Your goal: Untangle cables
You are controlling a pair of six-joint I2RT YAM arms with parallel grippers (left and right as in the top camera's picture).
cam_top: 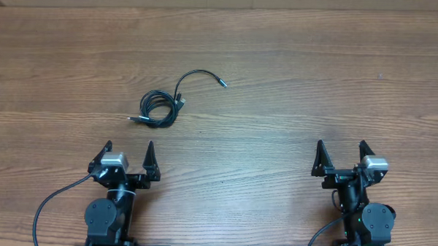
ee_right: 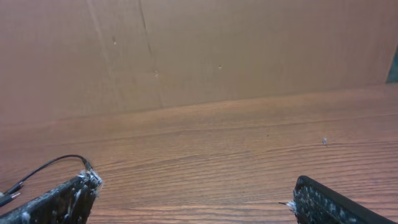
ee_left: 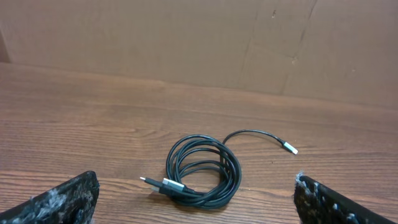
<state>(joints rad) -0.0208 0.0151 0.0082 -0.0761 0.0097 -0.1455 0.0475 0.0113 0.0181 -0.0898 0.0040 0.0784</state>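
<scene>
Left gripper [cam_top: 128, 145] is released, jaws spread wide with nothing between them, raised over the near edge of the table [cam_top: 279, 81]. Right gripper [cam_top: 341, 144] is the same: wide open, empty, well apart from the left. The cables [cam_top: 157, 108] lie on the table ahead of the left gripper, untouched by either. Most of the cord is a loose coil. One strand arcs out to the far right and ends in a silvery plug [cam_top: 222, 84]. A second plug [ee_left: 171, 185] sits at the coil's near-left edge.

The counter [cam_top: 301, 75] was brown wood grain. Black cables [ee_left: 231, 177] lay coiled on it, one silvery-tipped end curving loose.
</scene>
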